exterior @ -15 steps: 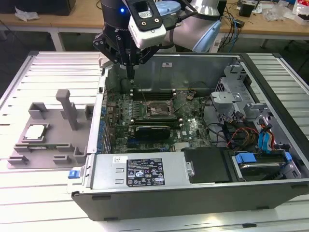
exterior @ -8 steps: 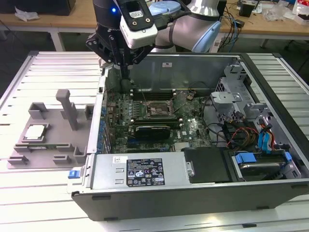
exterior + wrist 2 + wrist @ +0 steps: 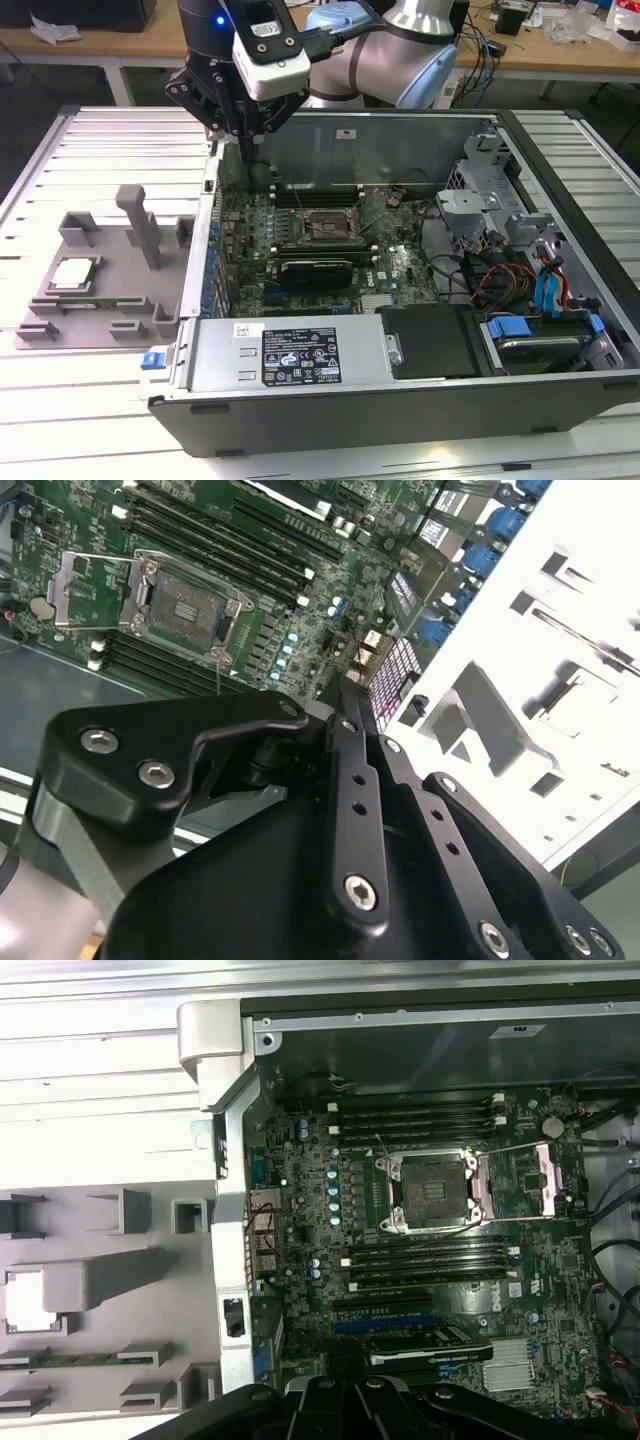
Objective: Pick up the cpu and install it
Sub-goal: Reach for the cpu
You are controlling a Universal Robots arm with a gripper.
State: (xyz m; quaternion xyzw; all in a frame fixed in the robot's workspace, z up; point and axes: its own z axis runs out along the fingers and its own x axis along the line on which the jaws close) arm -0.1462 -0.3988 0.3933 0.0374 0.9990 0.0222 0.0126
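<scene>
The cpu point(image 3: 72, 272) lies flat in a recess of the grey fixture tray point(image 3: 120, 290), which sits on the slatted worktop point(image 3: 110, 150) at the exterior view's left, well apart from the claw point(image 3: 244, 148); the claw hangs over the far corner of the open computer case point(image 3: 300, 355) on the tray's side, clenched and grasping nothing. In the first wrist view the motherboard socket point(image 3: 432, 1192) has its frame swung open and its contact bed bare.
</scene>
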